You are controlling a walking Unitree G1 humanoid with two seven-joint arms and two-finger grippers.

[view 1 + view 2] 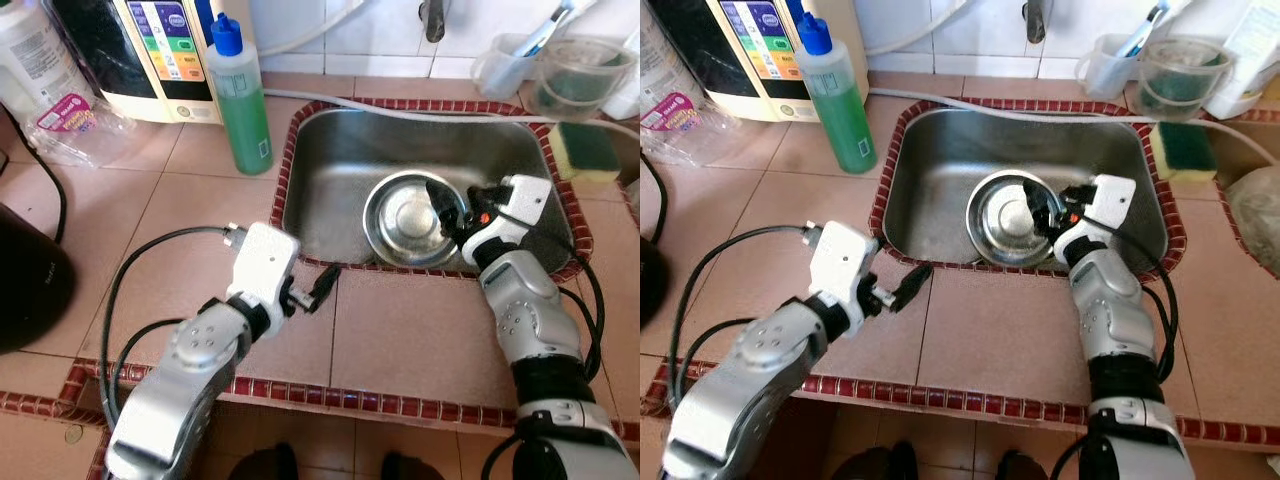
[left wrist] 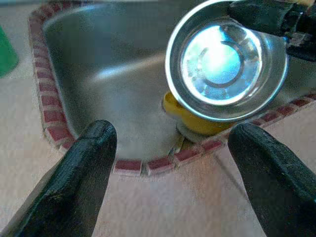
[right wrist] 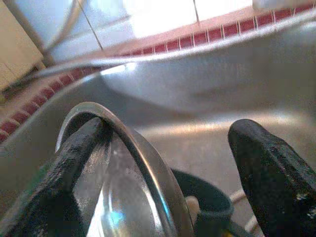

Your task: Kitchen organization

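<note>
Steel bowl (image 1: 412,218) in sink (image 1: 330,150), right gripper (image 1: 447,212) straddling its rim, fingers apart; left gripper (image 1: 318,287) spread nearby

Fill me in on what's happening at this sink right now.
The robot is working at a tiled kitchen counter with a steel sink. Its right gripper reaches into the sink with its fingers open astride the rim of a steel bowl, one finger inside the bowl and one outside, not yet closed on it. The left gripper hovers open over the counter at the sink's near edge, holding nothing. A green soap bottle stands beside the sink, and a sponge lies at its far right corner.
</note>
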